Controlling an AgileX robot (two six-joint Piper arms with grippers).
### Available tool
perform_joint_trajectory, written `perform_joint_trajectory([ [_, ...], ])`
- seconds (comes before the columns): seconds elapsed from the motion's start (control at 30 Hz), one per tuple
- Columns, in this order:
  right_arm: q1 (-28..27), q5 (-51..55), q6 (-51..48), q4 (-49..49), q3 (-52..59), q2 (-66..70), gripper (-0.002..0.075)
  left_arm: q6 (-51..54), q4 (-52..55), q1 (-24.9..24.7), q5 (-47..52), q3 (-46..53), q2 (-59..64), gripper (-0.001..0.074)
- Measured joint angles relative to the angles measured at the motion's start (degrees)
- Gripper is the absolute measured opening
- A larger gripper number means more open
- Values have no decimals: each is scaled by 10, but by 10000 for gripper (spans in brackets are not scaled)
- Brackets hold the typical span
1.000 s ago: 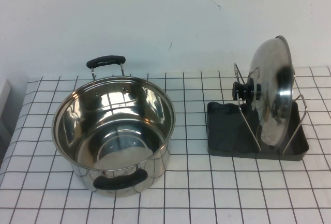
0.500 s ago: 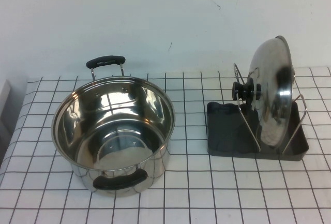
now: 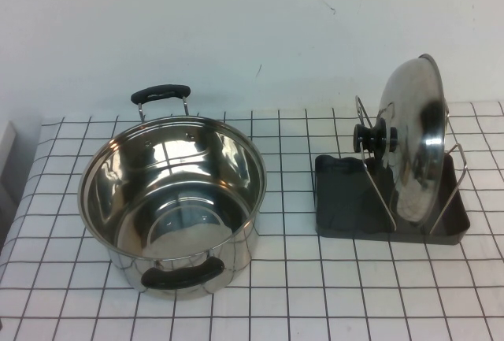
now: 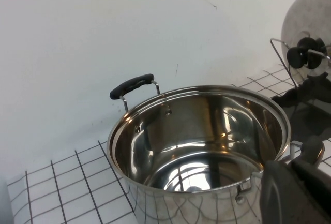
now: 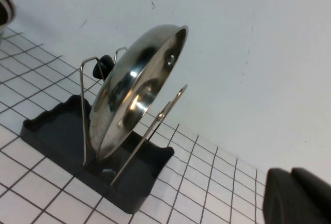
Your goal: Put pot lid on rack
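Note:
The pot lid (image 3: 413, 140) stands on edge in the rack (image 3: 346, 203), held between the wire loops, with its black knob (image 3: 368, 136) facing the pot. It also shows in the right wrist view (image 5: 132, 92) and, in part, in the left wrist view (image 4: 305, 22). Neither gripper shows in the high view. My left gripper (image 4: 290, 185) is shut and empty, well short of the pot, out in front of it to the left. My right gripper (image 5: 292, 195) is shut and empty, well apart from the rack (image 5: 57, 125) on its right side.
A deep steel pot (image 3: 173, 199) with black handles stands open at the table's left and fills the left wrist view (image 4: 196, 136). A white wall runs behind the checked tablecloth (image 3: 299, 294).

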Motion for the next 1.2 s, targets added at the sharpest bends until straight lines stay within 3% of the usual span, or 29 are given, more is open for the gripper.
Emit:
perform_joint_trajectory([
  [0.47, 0, 1, 0, 0, 0, 0, 1, 3, 7, 4, 17, 12, -14, -2],
  [0.9, 0, 3, -2, 3, 0, 0, 1, -28, 8, 184, -120, 140, -22, -2],
  [1.2, 0, 4, -2, 3, 0, 0, 0, -61, -9, 212, -168, 204, -22, -2],
])
